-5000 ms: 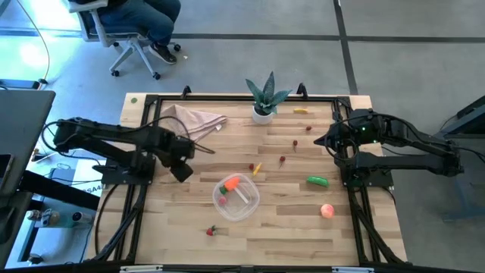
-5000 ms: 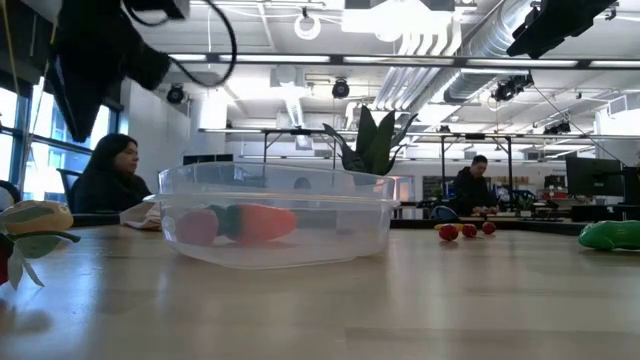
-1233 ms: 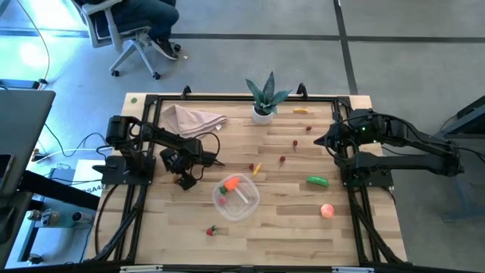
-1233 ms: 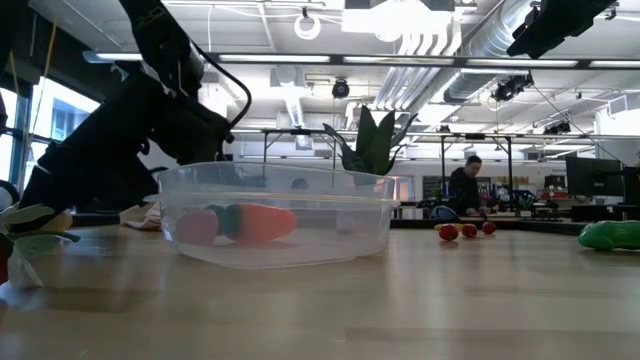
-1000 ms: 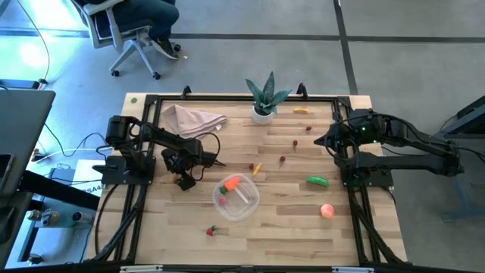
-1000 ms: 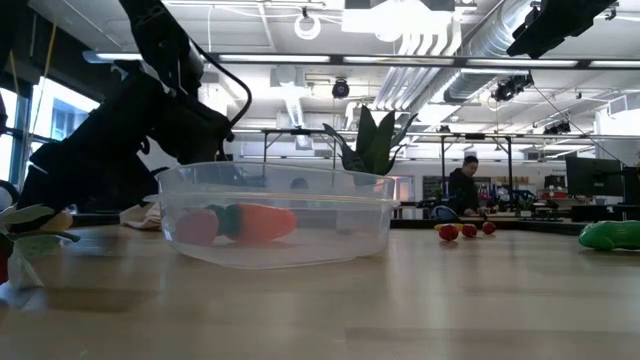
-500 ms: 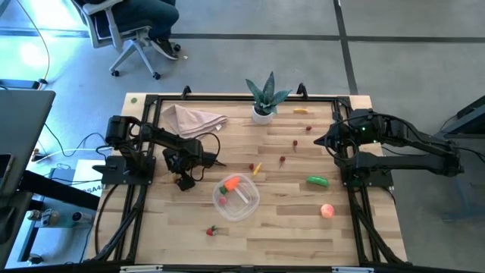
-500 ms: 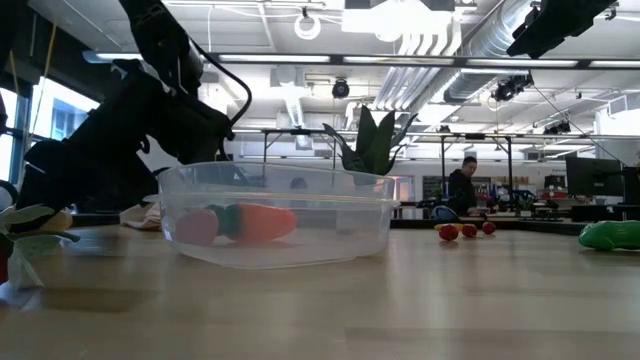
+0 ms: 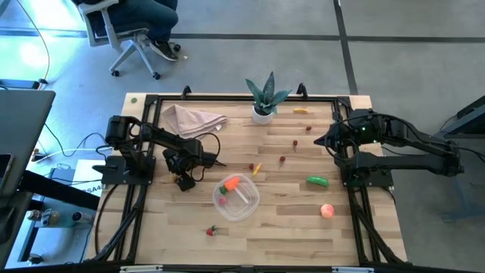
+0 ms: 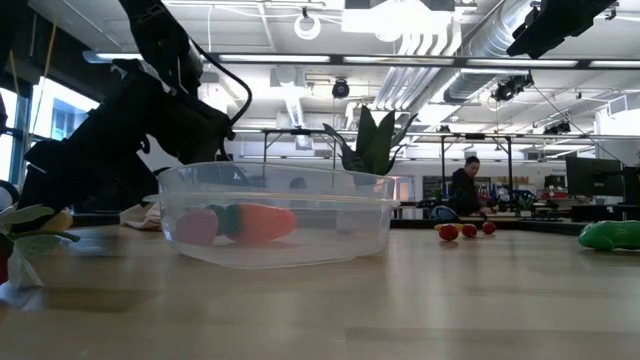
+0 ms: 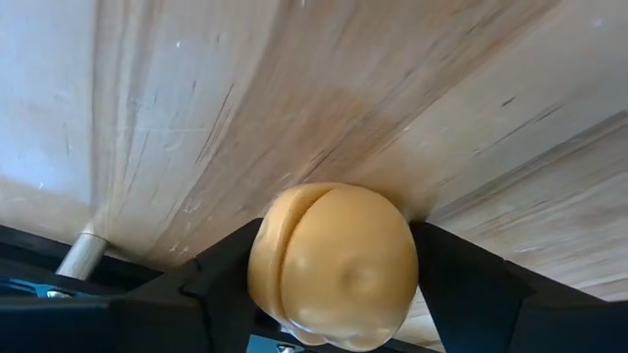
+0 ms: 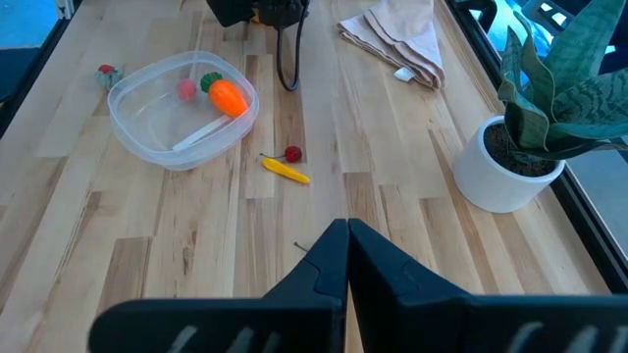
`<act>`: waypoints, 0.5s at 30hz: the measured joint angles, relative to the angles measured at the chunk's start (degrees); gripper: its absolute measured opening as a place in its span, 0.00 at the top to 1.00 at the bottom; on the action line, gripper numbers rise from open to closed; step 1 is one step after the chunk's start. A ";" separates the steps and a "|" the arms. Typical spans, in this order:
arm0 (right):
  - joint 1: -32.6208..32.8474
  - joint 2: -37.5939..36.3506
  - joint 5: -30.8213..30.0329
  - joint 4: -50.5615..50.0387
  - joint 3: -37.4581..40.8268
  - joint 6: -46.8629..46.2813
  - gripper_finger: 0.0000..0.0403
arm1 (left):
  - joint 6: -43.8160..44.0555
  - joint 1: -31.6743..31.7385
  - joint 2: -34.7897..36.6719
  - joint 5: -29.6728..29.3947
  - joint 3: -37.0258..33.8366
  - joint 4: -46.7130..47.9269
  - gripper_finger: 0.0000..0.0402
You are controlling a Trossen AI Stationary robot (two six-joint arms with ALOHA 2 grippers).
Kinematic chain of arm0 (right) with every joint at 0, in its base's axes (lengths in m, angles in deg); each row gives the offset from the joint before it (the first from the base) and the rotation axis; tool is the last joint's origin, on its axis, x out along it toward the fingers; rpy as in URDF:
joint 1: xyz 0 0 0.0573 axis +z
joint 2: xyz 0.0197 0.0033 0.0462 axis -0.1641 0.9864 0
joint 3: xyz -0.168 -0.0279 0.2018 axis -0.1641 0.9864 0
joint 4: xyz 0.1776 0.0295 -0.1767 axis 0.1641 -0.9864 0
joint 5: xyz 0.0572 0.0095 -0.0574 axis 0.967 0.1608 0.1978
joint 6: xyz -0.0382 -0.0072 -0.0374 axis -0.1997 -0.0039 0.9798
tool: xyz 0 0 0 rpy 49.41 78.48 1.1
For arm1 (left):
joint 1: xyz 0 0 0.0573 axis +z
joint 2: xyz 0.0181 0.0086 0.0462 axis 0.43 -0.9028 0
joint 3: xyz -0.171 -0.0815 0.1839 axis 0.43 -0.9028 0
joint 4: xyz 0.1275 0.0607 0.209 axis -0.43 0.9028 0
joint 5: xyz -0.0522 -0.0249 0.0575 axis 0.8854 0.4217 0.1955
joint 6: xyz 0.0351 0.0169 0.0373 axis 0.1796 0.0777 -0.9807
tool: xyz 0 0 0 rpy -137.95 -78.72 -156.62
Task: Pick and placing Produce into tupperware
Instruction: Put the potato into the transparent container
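The left gripper sits low over the counter left of frame centre in the high view, just left of the tupperware. In the left wrist view its two dark, angular fingers stand on either side of a smooth, rounded yellow-tan fruit with a lengthwise crease; both fingers touch it, so the gripper is closed on this piece, which rests against the grained wood.

The tupperware is a shallow, round-cornered rectangular, translucent plastic tub with a thin rim, lying at centre frame in the high view. Inside it lie a glossy orange carrot with a green top, a small pink-red piece and a pale stick-like piece.

On the bare planks lie a green cucumber and a pink peach to the right, and a small yellow banana near centre.

The right gripper hovers over the right side, its tapered fingers pressed together with nothing between them.
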 joint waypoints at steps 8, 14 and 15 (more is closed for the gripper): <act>-0.01 -0.01 0.00 0.01 0.00 0.00 1.00 | 0.00 0.00 0.00 -0.07 -0.01 -0.11 0.48; 0.00 0.00 0.00 0.01 0.00 0.00 1.00 | 0.00 0.02 0.00 -0.14 -0.01 -0.11 0.48; 0.00 0.00 0.00 0.01 0.00 0.00 1.00 | 0.00 0.02 0.00 -0.15 -0.01 -0.11 0.48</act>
